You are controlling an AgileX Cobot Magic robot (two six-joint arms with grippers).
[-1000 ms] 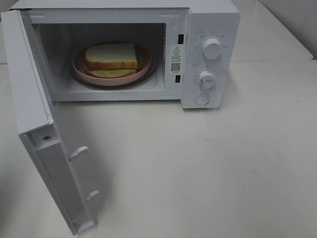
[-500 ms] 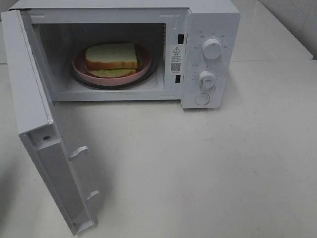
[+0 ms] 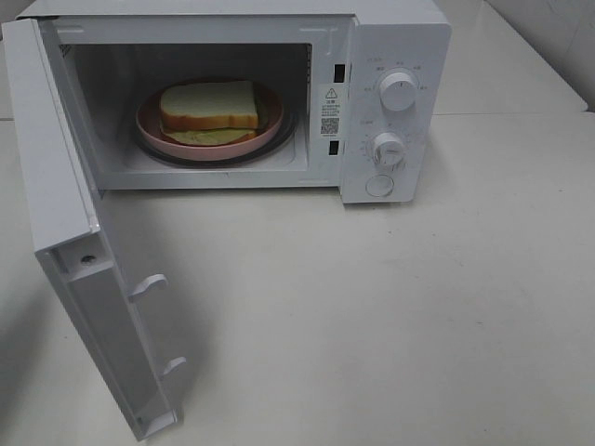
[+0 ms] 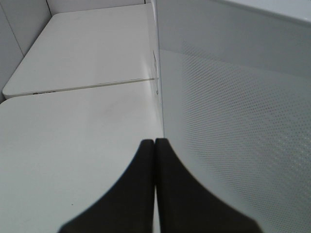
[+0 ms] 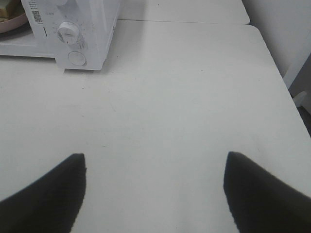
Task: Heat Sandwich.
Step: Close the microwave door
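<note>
1. Sandwich (image 3: 208,107): thick square white bread with tan crust. Pale yellow-green filling shows beneath the top slice.
2. It lies flat on a round pink plate (image 3: 153,137) inside the microwave (image 3: 395,46), whose door (image 3: 65,214) stands wide open.
3. Left gripper (image 4: 154,144): fingers pressed together, gripping nothing, close beside the door's perforated panel. Contact cannot be determined.
4. Right gripper (image 5: 155,158): fingers spread wide, empty, over the table (image 5: 184,97).
5. The sandwich's rear edge sits in cavity shadow and is indistinct.
</note>
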